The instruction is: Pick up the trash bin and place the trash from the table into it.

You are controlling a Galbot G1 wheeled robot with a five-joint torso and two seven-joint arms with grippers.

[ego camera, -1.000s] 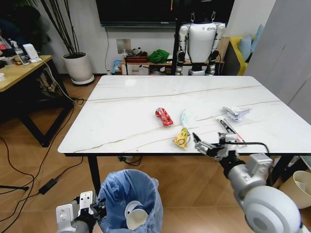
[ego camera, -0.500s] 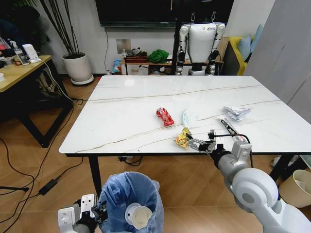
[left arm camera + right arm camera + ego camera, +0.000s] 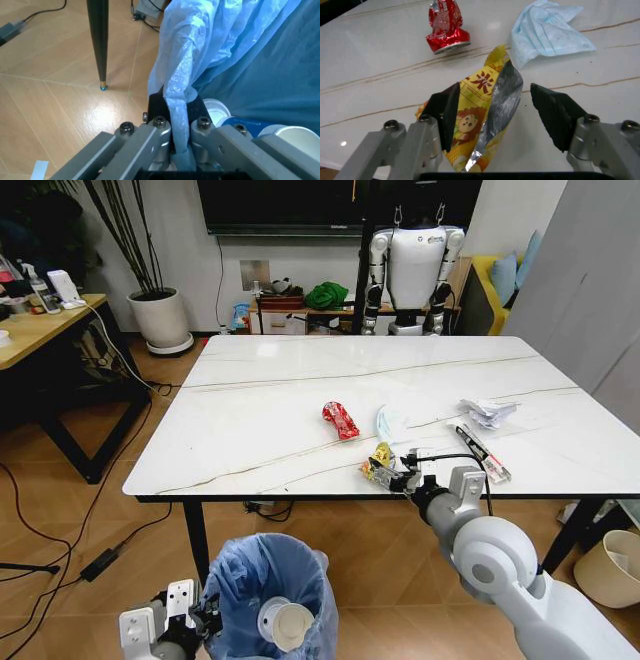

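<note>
Spanning the scene, the white marble-look desk [image 3: 260, 410] with brown veins carries the trash near its front edge, while the small round bin lined with crinkly light-blue plastic [image 3: 268, 580] hangs below it, the left gripper [image 3: 181, 150] with its jaws pinching the bag's rim. The right gripper [image 3: 502, 108] has its jaws spread around the crumpled yellow foil wrapper [image 3: 482, 123], one pad touching it. It looks light, soft and slippery, best squeezed across its middle.
</note>
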